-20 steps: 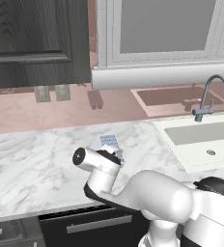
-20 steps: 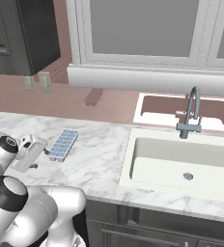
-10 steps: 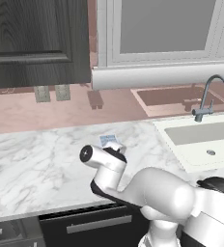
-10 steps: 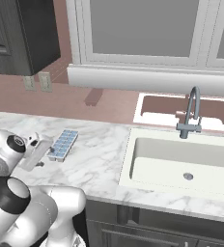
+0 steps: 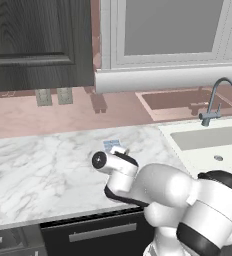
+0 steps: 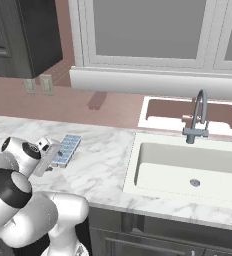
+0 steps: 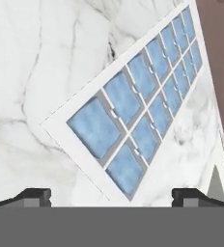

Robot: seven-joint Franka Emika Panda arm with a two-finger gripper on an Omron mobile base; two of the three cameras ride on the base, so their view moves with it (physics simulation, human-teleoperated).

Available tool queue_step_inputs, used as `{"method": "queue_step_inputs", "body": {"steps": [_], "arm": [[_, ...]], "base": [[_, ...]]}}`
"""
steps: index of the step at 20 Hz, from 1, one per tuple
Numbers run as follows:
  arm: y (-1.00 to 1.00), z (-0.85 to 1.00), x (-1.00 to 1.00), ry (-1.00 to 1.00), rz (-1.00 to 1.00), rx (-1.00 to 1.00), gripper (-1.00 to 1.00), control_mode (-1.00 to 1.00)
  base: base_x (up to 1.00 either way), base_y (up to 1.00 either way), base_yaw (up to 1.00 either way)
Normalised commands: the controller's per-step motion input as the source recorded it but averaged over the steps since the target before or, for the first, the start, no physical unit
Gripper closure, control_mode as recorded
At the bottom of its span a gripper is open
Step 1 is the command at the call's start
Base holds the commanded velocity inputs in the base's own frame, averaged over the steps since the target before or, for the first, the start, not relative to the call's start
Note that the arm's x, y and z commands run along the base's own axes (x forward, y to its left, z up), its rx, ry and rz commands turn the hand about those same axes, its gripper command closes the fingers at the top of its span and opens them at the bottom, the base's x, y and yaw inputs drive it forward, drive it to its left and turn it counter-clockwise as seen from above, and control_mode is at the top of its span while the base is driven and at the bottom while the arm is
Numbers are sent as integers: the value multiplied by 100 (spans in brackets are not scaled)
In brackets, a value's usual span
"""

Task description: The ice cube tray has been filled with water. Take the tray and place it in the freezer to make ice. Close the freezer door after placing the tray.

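Note:
The ice cube tray (image 6: 66, 149) lies flat on the marble counter, a white rectangle with two rows of cells tinted pale blue by the water (image 7: 121, 96). In the hand view the tray (image 7: 138, 111) runs diagonally away from me, its near corner between my fingertips. My gripper (image 7: 113, 197) is open, hovering just above that near end with nothing held. From the right base view the gripper (image 6: 52, 156) sits at the tray's left end. In the left base view my wrist covers most of the tray (image 5: 112, 145). The freezer and its door are out of view.
A white sink (image 6: 153, 155) with a grey faucet (image 6: 198, 117) lies right of the tray. A dark wood cabinet (image 5: 38, 45) hangs at the upper left above two wall outlets (image 5: 52, 96). A window sill juts out over the back of the counter.
My hand has moved forward and to the right, closer to the tray's near end. The tray has not moved.

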Motion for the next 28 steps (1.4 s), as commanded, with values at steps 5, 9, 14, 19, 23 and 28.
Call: {"method": "queue_step_inputs", "body": {"steps": [5,9,14,19,23,28], "arm": [[0,-45,19,1,15,0,-100,-100],[1,-35,10,0,18,0,-100,-100],[1,-20,23,0,21,0,-100,-100],[1,-24,26,0,17,0,100,-100],[0,-28,1,0,11,0,100,-100],[0,-29,0,0,7,0,100,-100]], "base": [[0,0,0],[0,0,0],[0,0,0],[0,0,0],[0,0,0],[0,0,0]]}}
